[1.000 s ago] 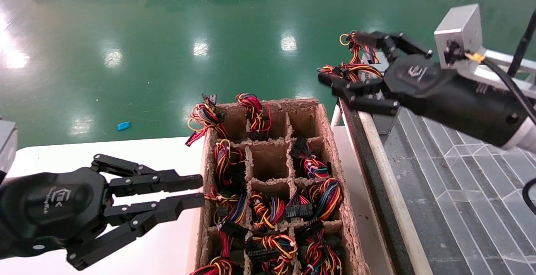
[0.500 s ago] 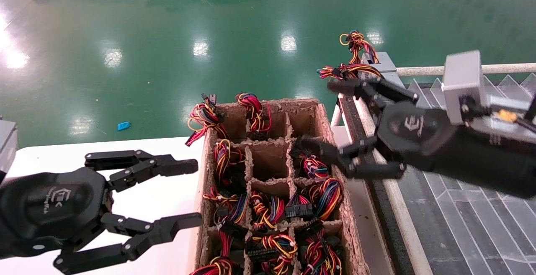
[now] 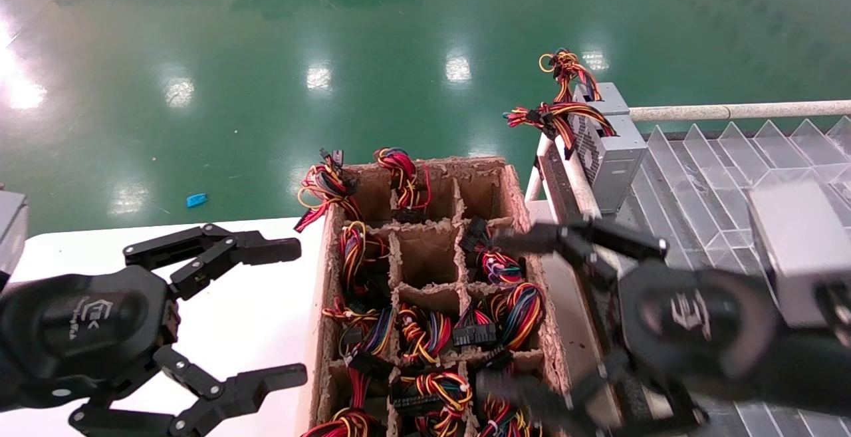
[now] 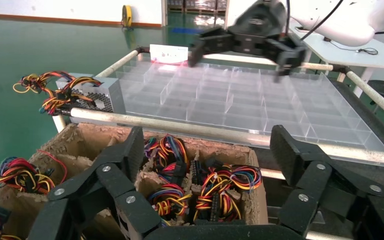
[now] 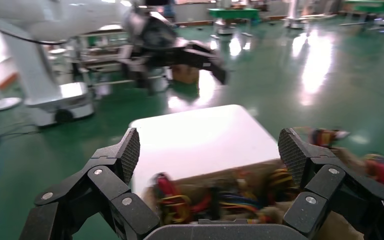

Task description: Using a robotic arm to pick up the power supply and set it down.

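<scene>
Cardboard is filling the middle of the head view: a divided crate packed with wire bundles is standing on the white table, and the power supply is sitting upright beyond the crate's far right corner, at the far left corner of the clear divider tray, its red, yellow and black wires spilling over the rail toward the crate. The right gripper is hanging over the crate's right edge with its jaws spread wide and nothing between them; the box is lying farther out from it and slightly to the right, its long axis looking roughly in line with the tray's rail. The left gripper is hovering over the table just left of the crate, also gaping and empty, well apart from the box, so the right arm is looking the nearer one for any reach. In the left wrist view the left gripper's spread fingers are framing the crate, with the power supply beyond its far wall and the right gripper showing above the tray. In the right wrist view the right gripper's fingers are standing wide apart over wire bundles and the table; the box is not showing there.
</scene>
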`<act>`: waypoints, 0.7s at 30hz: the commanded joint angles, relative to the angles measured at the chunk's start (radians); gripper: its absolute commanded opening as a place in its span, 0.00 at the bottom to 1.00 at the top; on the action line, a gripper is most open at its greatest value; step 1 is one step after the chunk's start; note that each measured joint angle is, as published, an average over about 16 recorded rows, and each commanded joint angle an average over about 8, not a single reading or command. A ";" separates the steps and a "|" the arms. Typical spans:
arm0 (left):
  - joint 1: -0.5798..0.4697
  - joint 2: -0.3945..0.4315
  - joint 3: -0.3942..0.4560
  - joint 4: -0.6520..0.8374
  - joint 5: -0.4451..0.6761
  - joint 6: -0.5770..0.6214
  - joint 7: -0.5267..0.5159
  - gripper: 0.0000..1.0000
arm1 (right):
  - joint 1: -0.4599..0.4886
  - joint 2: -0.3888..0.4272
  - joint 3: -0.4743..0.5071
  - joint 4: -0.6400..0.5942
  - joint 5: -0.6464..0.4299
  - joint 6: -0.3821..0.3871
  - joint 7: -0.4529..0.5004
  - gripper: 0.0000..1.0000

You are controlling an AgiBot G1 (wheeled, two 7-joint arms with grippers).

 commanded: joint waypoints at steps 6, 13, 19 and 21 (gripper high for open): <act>0.000 0.000 0.000 0.000 0.000 0.000 0.000 1.00 | -0.014 0.016 -0.002 0.009 0.035 -0.060 0.005 1.00; 0.000 0.000 0.000 0.000 0.000 0.000 0.000 1.00 | -0.013 0.014 -0.003 0.007 0.030 -0.049 0.005 1.00; 0.000 0.000 0.000 0.000 0.000 0.000 0.000 1.00 | -0.011 0.012 -0.003 0.006 0.025 -0.042 0.004 1.00; 0.000 0.000 0.000 0.000 0.000 0.000 0.000 1.00 | -0.010 0.011 -0.003 0.006 0.024 -0.040 0.004 1.00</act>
